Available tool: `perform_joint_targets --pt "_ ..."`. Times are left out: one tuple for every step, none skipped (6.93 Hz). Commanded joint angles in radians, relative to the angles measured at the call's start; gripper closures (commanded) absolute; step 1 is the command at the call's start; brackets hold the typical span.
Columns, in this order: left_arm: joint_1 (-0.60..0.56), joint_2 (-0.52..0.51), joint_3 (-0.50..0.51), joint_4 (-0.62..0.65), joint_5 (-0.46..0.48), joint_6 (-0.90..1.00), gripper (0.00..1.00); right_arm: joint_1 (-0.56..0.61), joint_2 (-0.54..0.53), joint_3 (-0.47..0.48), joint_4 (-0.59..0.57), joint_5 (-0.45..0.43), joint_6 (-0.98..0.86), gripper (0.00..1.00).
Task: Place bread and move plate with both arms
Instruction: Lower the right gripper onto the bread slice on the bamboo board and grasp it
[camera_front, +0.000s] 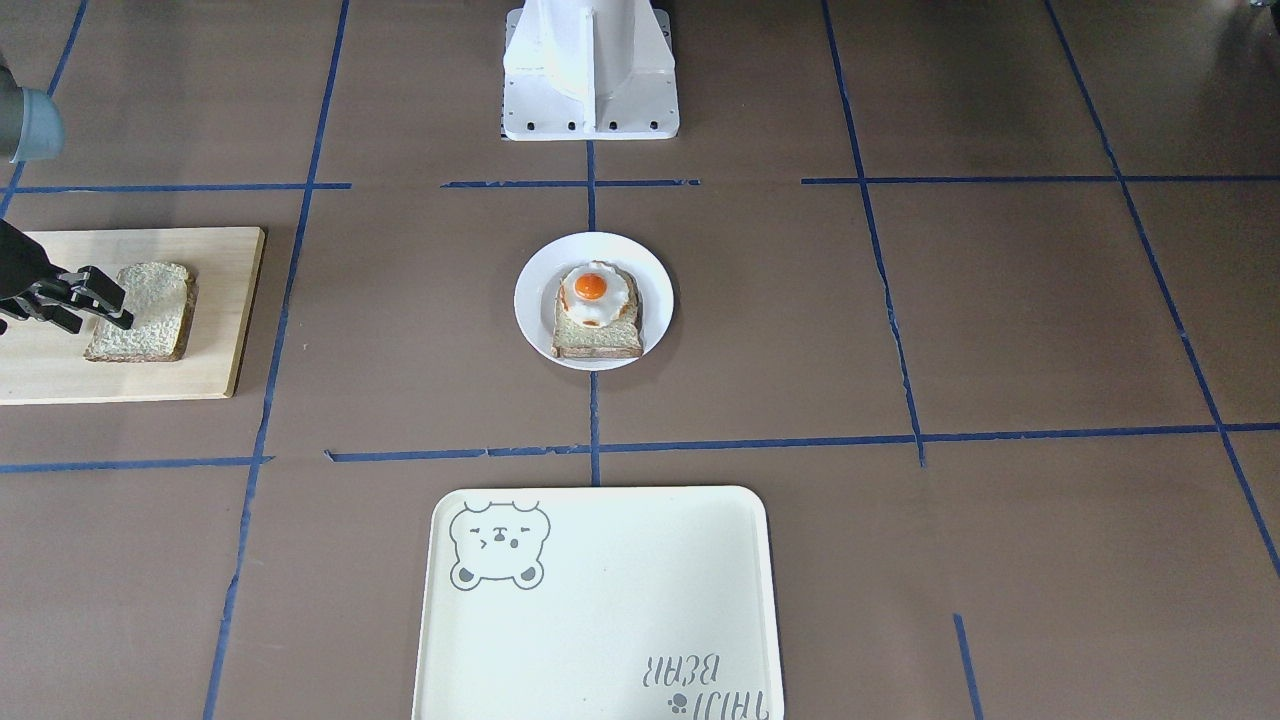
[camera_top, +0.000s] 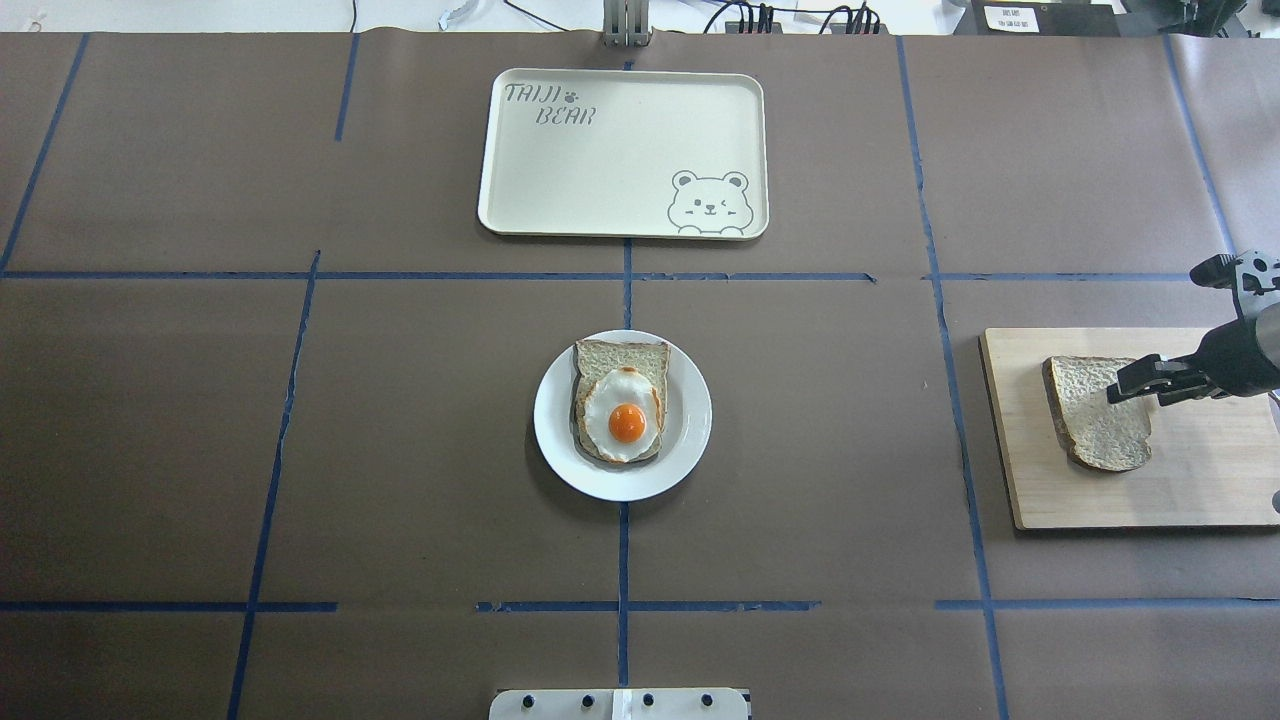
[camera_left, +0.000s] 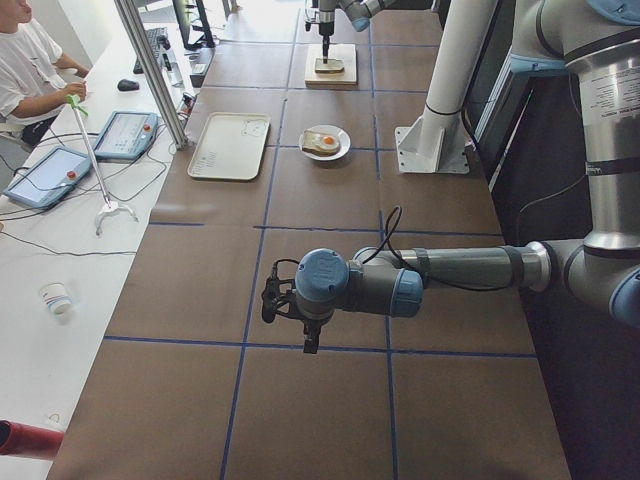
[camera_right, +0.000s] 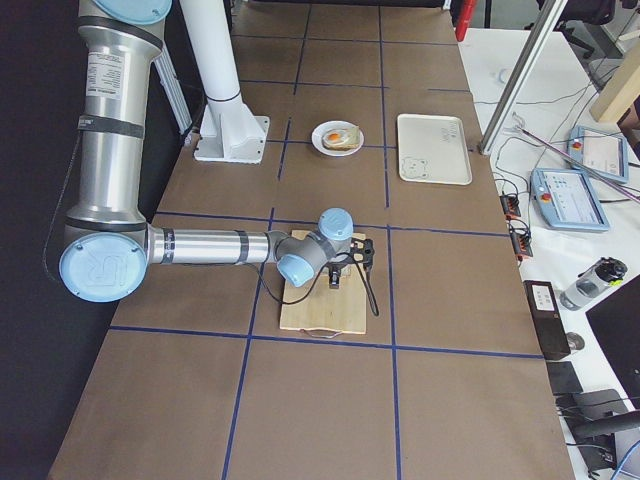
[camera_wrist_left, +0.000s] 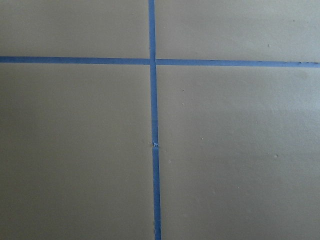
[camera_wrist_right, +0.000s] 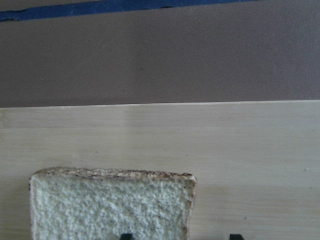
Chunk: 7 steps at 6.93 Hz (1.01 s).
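Two fingertips (camera_wrist_right: 126, 237) to go by on the right pincer (camera_top: 1130, 383): spread wide, closed on nothing. Poised low over the bread (camera_top: 1100, 415), one fingertip above the crumb, the other past the side crust and above bare wooden board (camera_top: 1200, 490). Impossible to say from any view whether touching.

Outward from there: bread flat on the board at the right end of the counter (camera_top: 820, 450), lying mostly ahead of the fingertips in the wrist view and off to one side, so straddled at an edge, not across the middle. Long axis roughly from the far straight crust to the domed end nearer the robot, slightly slanted, with the finger line set across it. Probably best to shift inward over the slice before closing, or else to pinch the side crust and lift by that edge.

Further out, at the counter's centre, the plate (camera_top: 690, 450), carrying an egg-topped slice (camera_top: 622, 410) and well apart from the board. Beyond it, on the side away from the robot, the bear tray (camera_top: 620, 170).

No contest over the nearer arm: the right one, directly above the bread. Left pincer (camera_left: 311, 338) well apart at the opposite end, over bare counter and blue tape (camera_wrist_left: 152, 125). Opening impossible to tell, with only the side camera showing it.
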Motion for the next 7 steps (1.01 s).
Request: perform_joint_targets --pt "0.0 0.0 -0.003 0.0 0.0 0.0 0.0 -0.002 -0.001 0.003 -0.001 -0.003 0.01 1.0" --pt "0.0 0.0 -0.003 0.0 0.0 0.002 0.0 -0.001 -0.001 0.008 0.001 -0.005 0.011 1.0" --pt "0.0 0.0 -0.005 0.0 0.0 0.002 0.0 -0.001 -0.001 0.006 -0.001 -0.005 0.01 1.0" --pt "0.0 0.0 -0.005 0.0 0.0 0.002 0.0 -0.001 -0.001 0.017 -0.001 -0.005 0.01 1.0" --pt "0.0 0.0 -0.005 0.0 0.0 0.002 0.0 -0.001 -0.003 0.017 -0.001 -0.005 0.01 1.0" --pt "0.0 0.0 -0.005 0.002 0.0 0.002 0.0 -0.001 -0.003 0.019 -0.002 -0.005 0.01 1.0" --pt "0.0 0.0 -0.005 0.002 0.0 0.002 0.0 -0.001 -0.003 0.022 -0.002 -0.005 0.01 1.0"
